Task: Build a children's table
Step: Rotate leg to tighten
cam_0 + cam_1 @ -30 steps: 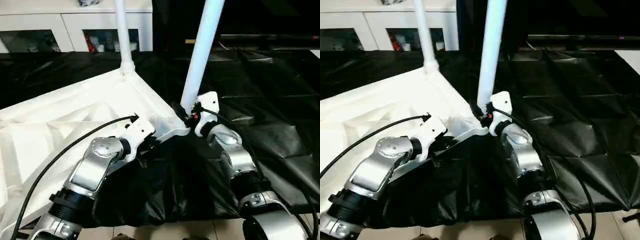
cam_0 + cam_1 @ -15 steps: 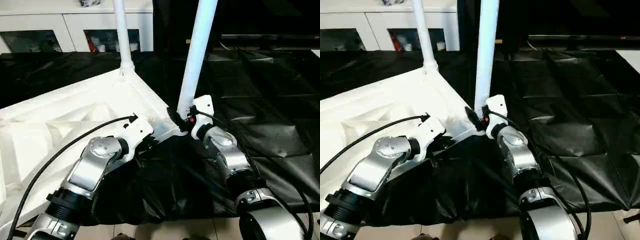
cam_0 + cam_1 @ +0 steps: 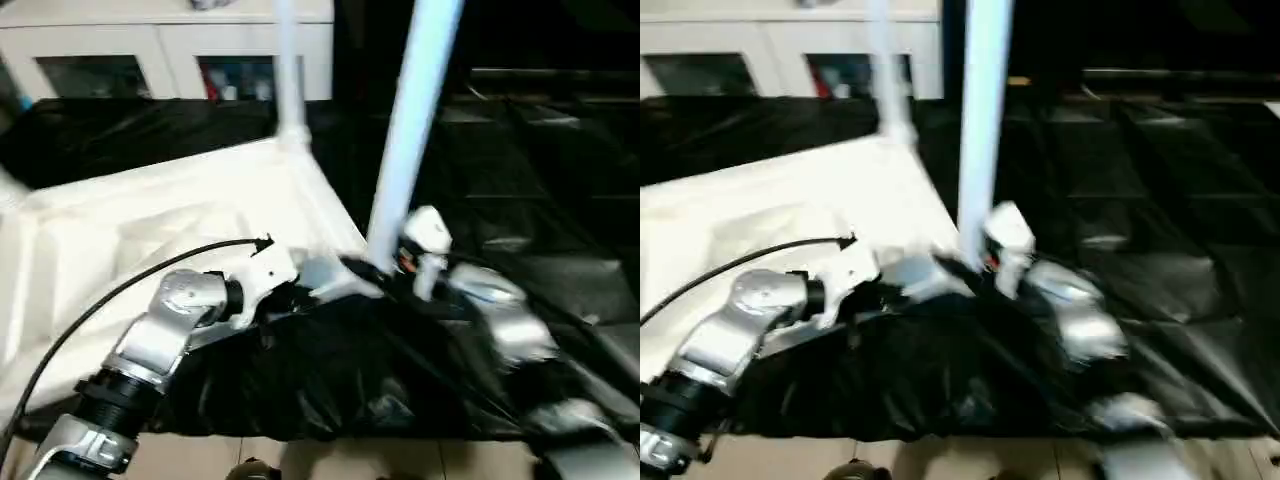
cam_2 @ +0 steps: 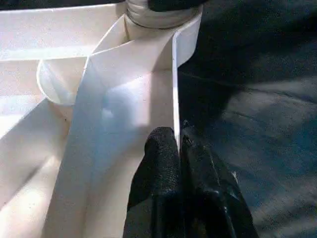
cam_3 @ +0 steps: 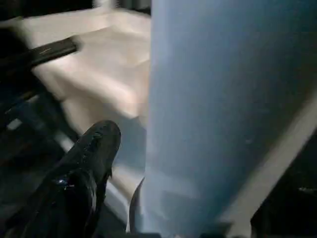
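tabletop (image 3: 180, 215) lain underside up | near leg (image 3: 410, 150) stood upright in corner socket | left end effector (image 4: 179, 148) pinched on tabletop rim | right end effector (image 5: 126, 163) spread around near leg

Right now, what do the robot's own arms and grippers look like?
Both forearms are silver metal with black collars, round joints and white wrist housings. A black cable loops along the left arm. The right wrist housing carries a small red mark. The left gripper has two rounded matte black fingers; the right gripper's finger is black too.
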{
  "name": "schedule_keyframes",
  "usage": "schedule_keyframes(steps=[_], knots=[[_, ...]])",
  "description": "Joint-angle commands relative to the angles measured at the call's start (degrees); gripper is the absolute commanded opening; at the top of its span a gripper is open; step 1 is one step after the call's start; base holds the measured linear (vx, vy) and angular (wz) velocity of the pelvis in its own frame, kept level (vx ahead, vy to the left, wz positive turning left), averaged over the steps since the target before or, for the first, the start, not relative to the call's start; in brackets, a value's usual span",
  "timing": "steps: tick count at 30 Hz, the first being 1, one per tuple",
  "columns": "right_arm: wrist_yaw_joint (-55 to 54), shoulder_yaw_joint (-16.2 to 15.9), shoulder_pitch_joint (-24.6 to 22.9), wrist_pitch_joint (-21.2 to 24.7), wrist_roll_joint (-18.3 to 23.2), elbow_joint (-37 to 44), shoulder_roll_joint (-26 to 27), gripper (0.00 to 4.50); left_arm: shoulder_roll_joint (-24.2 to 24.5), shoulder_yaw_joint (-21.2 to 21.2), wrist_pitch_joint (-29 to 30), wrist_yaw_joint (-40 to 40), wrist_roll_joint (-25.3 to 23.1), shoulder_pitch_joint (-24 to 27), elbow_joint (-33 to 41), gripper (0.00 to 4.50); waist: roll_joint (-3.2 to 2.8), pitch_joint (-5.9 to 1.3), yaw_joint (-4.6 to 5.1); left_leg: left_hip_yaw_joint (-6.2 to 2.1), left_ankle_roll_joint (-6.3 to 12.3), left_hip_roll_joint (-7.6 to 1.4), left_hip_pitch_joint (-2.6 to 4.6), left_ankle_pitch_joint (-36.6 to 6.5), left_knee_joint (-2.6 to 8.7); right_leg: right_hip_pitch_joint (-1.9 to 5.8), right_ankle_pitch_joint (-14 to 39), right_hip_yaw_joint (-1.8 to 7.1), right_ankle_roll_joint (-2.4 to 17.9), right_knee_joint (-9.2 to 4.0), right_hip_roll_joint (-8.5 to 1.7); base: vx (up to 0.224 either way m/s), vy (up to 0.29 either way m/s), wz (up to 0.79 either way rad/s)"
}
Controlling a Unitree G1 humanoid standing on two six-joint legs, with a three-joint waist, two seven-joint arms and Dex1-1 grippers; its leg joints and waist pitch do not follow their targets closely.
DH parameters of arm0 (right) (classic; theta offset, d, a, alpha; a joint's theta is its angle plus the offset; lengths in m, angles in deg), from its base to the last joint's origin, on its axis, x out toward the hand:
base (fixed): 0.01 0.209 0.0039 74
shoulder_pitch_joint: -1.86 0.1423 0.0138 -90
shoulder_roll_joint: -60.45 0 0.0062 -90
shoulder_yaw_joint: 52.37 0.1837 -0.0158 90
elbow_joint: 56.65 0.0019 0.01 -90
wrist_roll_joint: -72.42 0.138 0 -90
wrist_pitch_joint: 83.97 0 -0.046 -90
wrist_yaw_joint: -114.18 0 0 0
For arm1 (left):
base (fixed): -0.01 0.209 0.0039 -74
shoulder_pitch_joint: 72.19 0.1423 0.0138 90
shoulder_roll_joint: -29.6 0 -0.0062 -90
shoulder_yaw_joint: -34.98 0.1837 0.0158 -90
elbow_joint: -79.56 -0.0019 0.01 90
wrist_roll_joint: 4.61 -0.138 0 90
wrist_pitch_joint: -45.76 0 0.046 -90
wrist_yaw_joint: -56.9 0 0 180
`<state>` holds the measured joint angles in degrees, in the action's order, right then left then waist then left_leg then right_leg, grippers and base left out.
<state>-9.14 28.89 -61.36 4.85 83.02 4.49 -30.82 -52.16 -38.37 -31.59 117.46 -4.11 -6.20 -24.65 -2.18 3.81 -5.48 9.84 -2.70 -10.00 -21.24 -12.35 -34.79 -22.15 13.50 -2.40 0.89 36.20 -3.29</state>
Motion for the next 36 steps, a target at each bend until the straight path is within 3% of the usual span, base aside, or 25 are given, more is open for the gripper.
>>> schedule_keyframes(steps=[1, 3, 4, 5, 6, 10, 11, 18, 24, 30, 35, 36], knots=[[6.6, -4.7, -2.2, 3.0, 0.3, 2.4, -1.0, 3.72, -0.7, -0.2, -3.5, 2.2, 3.0, -3.0, 1.0, 0.0, -0.57, -4.36, -0.29, -1.01, 5.79, -3.42, 0.78, -2.2, 3.46, 3.04, -11.6, 2.48, 18.0, -2.79, -4.78, 0.0, 0.0, 0.0], [9.1, -5.5, -2.8, 3.9, 0.5, 3.9, -2.8, 3.72, -0.2, 0.0, -4.3, 3.9, 3.6, -3.1, 0.1, 0.0, -0.58, -4.43, -0.59, -1.07, 5.58, -3.52, 0.75, -2.3, 3.46, 3.03, -10.8, 2.47, 17.9, -2.76, -4.89, 0.0, 0.0, 0.0], [11.3, -6.0, -3.3, 4.8, 0.9, 4.8, -4.1, 3.72, 0.2, 0.2, -4.7, 5.0, 3.9, -3.2, -0.7, 0.0, -0.3, -4.49, -0.8, -1.08, 5.61, -3.56, 0.74, -2.2, 3.44, 3.09, -10.6, 2.52, 17.7, -2.68, -4.97, 0.0, 0.0, 0.0], [11.8, -6.1, -3.3, 4.8, 0.9, 5.0, -4.4, 3.72, 0.3, 0.3, -5.0, 5.3, 3.9, -3.2, -0.8, 0.0, -0.47, -4.51, -0.86, -1.03, 5.74, -3.57, 0.68, -2.1, 3.4, 2.88, -10.3, 2.52, 17.7, -2.65, -5.04, 0.0, 0.0, 0.0], [12.7, -6.3, -3.4, 5.1, 1.0, 5.3, -4.9, 3.57, 0.6, 0.4, -5.4, 5.8, 3.9, -3.3, -1.2, 0.0, -0.13, -4.47, -0.87, -1.02, 5.75, -3.54, 0.66, -2.2, 3.44, 2.95, -9.9, 2.5, 17.7, -2.78, -5.02, 0.0, 0.0, 0.0], [16.2, -7.0, -4.0, 7.5, 1.5, 7.9, -6.8, 3.36, 1.4, 0.6, -6.9, 8.7, 4.2, -3.5, -2.7, 0.0, -0.24, -4.58, -1.2, -1.07, 6.02, -3.54, 0.59, -1.1, 3.29, 2.91, -9.9, 2.51, 17.4, -2.58, -5.03, 0.0, 0.0, 0.0], [16.7, -7.2, -4.0, 7.9, 1.5, 8.3, -7.2, 3.28, 1.5, 0.7, -7.3, 9.3, 4.0, -3.6, -3.2, 0.0, 0.07, -4.61, -1.2, -1.03, 6.22, -3.53, 0.57, -0.6, 3.24, 2.9, -10.4, 2.5, 17.4, -2.54, -5.07, 0.0, 0.0, 0.0], [19.8, -9.3, -4.4, 8.9, 0.5, 10.0, -8.8, 2.73, 1.7, 1.1, -9.6, 11.9, 3.8, -4.5, -6.3, 0.0, -0.11, -4.53, -1.54, -1.03, 6.36, -3.5, 0.57, -0.9, 3.17, 2.77, -8.7, 2.45, 17.4, -2.65, -5.09, 0.0, 0.0, 0.0], [19.7, -9.4, -5.8, 9.3, 0.3, 10.4, -8.4, 2.65, 0.9, 0.6, -9.2, 11.6, 3.7, -5.1, -7.4, 0.0, -0.37, -4.38, -1.91, -1.1, 5.32, -3.6, 0.64, -2.5, 3.3, 2.65, -6.5, 2.51, 17.1, -2.81, -5.17, 0.0, 0.0, 0.0], [12.9, -6.4, -8.1, 9.7, 1.4, 9.5, -5.4, 2.63, -2.3, -1.0, -8.0, 6.2, 3.3, -5.6, -8.5, 0.0, -0.58, -4.4, -2.27, -1.1, 4.41, -3.63, 0.73, -4.3, 3.48, 2.57, -3.4, 2.6, 16.2, -3.27, -5.29, 0.0, 0.0, 0.0], [-5.7, -1.8, -6.2, 9.5, -2.1, 2.9, 1.9, 2.62, -6.7, -0.9, -6.1, -3.2, -0.6, -8.3, -10.8, 0.0, -0.32, -3.93, -1.22, -1.22, 0.47, -3.38, 0.98, -9.6, 4.39, 2.51, 9.2, 2.79, 13.3, -4.69, -5.42, 0.0, 0.0, 0.0], [-9.0, -0.9, -5.5, 10.2, -2.2, 1.7, 3.5, 2.62, -7.7, -0.9, -5.1, -4.7, -0.9, -8.7, -10.8, 0.0, -0.53, -3.89, -0.97, -1.28, 0.12, -3.37, 1.02, -9.9, 4.45, 2.34, 9.9, 2.8, 13.3, -4.69, -5.44, 0.0, 0.0, 0.0]])
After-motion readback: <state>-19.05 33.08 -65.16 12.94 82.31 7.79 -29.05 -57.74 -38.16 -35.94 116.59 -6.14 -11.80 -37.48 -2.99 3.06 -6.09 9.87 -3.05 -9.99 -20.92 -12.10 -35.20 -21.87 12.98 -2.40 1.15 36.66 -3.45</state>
